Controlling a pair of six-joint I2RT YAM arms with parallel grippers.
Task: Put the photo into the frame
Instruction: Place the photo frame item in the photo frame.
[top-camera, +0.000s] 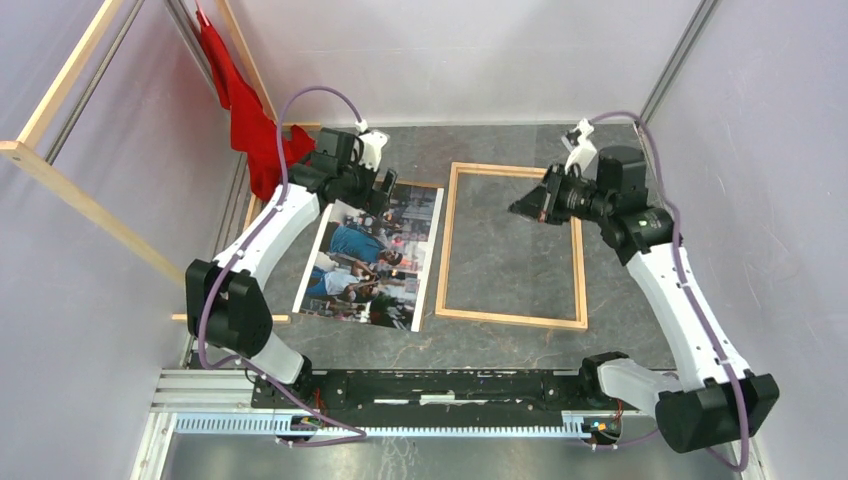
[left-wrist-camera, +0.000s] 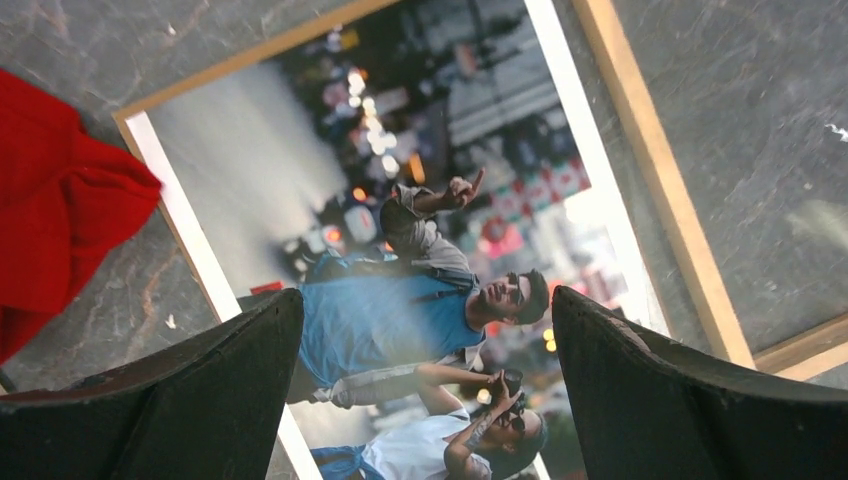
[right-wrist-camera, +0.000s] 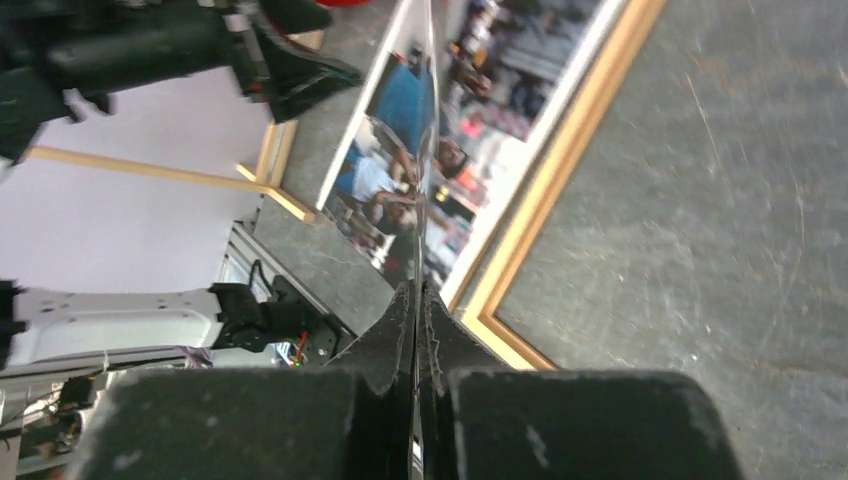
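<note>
While the photo (top-camera: 370, 262) lies face up on the bench (top-camera: 510, 250), long axis near-to-far, heads toward the frame (top-camera: 447, 240), the left tool (left-wrist-camera: 425, 320) hangs released above it; right tool (right-wrist-camera: 415, 290) clenched.

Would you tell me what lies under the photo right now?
A thin strip of brown panel shows past the photo at its far side, on the table; everything else beneath is covered by the print.

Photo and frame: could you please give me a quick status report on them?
Left pincer open above photo. Right pincer shut over frame. Photo face up, left of frame, not in. Nothing lying inside frame.
</note>
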